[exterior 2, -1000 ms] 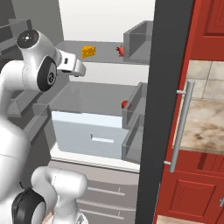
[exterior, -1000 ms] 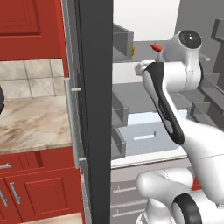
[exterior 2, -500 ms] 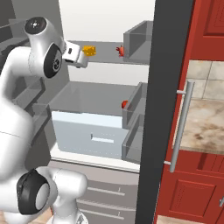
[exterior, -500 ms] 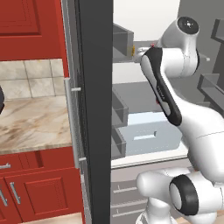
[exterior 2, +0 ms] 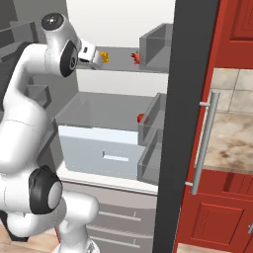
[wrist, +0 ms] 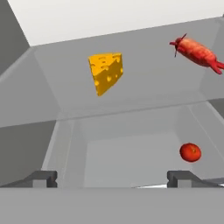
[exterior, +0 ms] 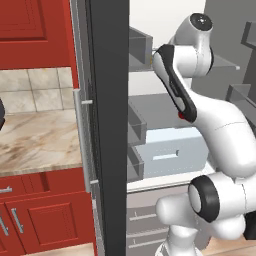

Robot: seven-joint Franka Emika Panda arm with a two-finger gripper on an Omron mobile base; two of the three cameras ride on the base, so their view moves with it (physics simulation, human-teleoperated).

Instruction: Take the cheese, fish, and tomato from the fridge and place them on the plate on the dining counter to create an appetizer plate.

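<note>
One rigid, light cheese (wrist: 105, 71) wedge left of the fish (wrist: 195, 51) should suit the spread fingers (wrist: 42, 178) across its upright faces.

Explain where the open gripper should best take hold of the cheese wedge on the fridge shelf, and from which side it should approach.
Probably across two upright sides of the cheese, coming in from the open front of the fridge. The wedge stands alone on the shelf, apart from the fish, so both sides look free. The gripper is open, with the wedge ahead of it.
</note>
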